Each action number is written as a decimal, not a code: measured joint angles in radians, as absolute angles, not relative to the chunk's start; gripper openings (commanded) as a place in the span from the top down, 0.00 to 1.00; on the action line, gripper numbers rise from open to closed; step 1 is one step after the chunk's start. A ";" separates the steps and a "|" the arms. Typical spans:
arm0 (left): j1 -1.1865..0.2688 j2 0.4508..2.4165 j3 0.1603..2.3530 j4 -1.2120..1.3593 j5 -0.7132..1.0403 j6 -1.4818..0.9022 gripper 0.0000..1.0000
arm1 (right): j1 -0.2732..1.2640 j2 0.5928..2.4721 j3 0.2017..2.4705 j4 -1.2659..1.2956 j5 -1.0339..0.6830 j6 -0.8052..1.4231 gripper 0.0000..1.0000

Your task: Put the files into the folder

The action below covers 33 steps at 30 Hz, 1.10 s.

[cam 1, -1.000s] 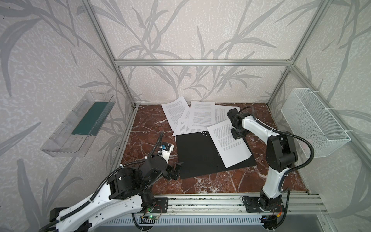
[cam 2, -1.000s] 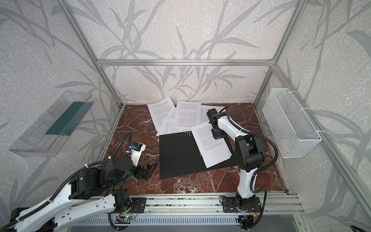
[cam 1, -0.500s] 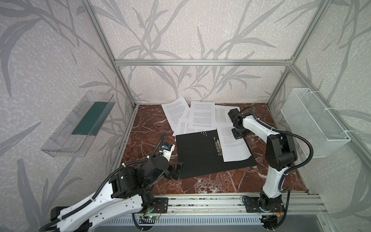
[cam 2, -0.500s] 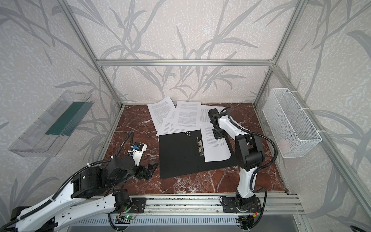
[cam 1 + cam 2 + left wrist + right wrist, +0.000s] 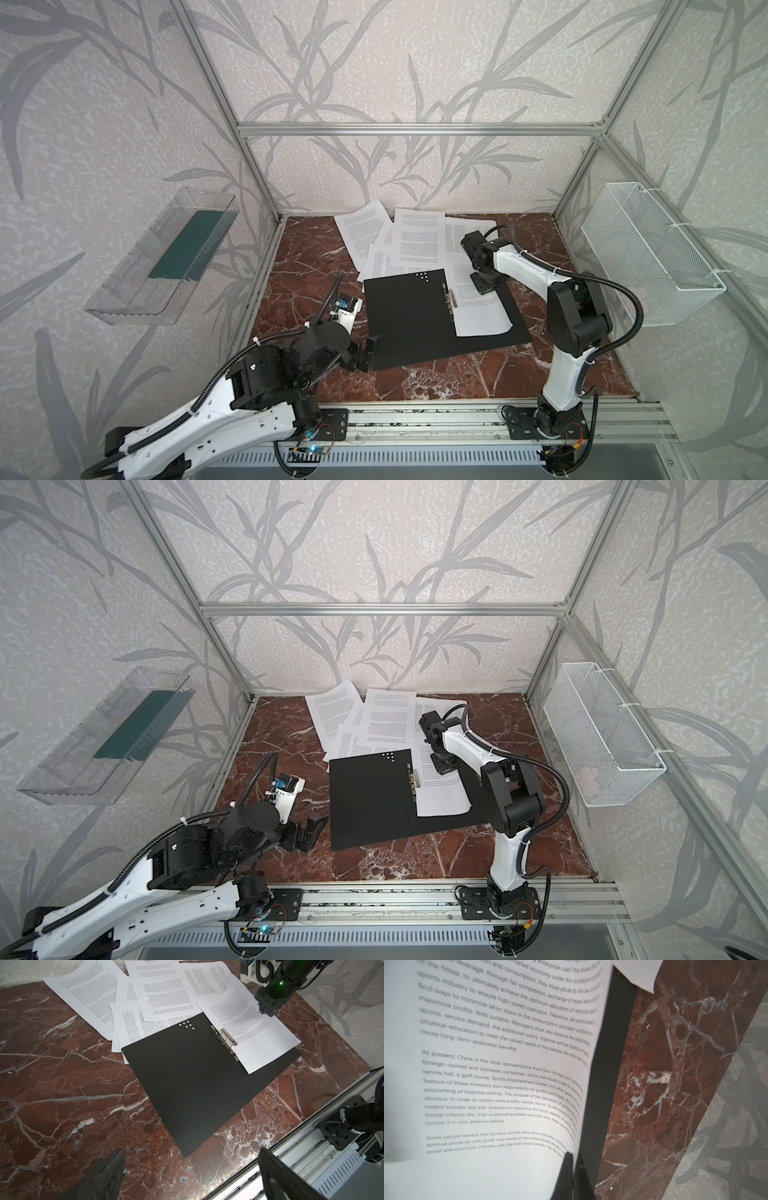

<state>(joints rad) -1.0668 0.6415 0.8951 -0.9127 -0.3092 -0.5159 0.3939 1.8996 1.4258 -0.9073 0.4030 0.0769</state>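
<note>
Marble table [image 5: 415,378]: right hand [image 5: 573,1165] pinches a sheet [image 5: 478,316] lying on the folder [image 5: 407,324]; left hand [image 5: 369,351] wide.

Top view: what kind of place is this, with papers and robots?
Likely a robot training booth, not an office: robot arms bolted to a metal rail, an aluminium frame with wallpapered panels, a marble-patterned tabletop.

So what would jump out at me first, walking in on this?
Probably the black folder lying open in the middle of the red marble table, with one printed sheet on its right half, pinched at its edge by the right gripper. Behind it, more white files lie fanned out in an overlapping pile. The left gripper hangs open near the folder's front left corner.
</note>
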 measured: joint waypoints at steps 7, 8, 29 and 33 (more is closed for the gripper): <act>-1.067 0.649 0.895 -0.913 -0.309 -0.516 0.01 | 0.398 1.843 1.348 -0.878 0.433 0.073 1.00; -1.067 0.650 0.895 -0.912 -0.309 -0.516 0.01 | 0.398 1.832 1.338 -0.877 0.433 0.072 1.00; -1.067 0.675 0.895 -0.913 -0.310 -0.516 0.01 | 0.446 1.771 1.279 -0.849 0.493 0.047 1.00; -1.067 0.678 0.895 -0.913 -0.310 -0.516 0.01 | 0.447 1.755 1.274 -0.848 0.498 0.047 1.00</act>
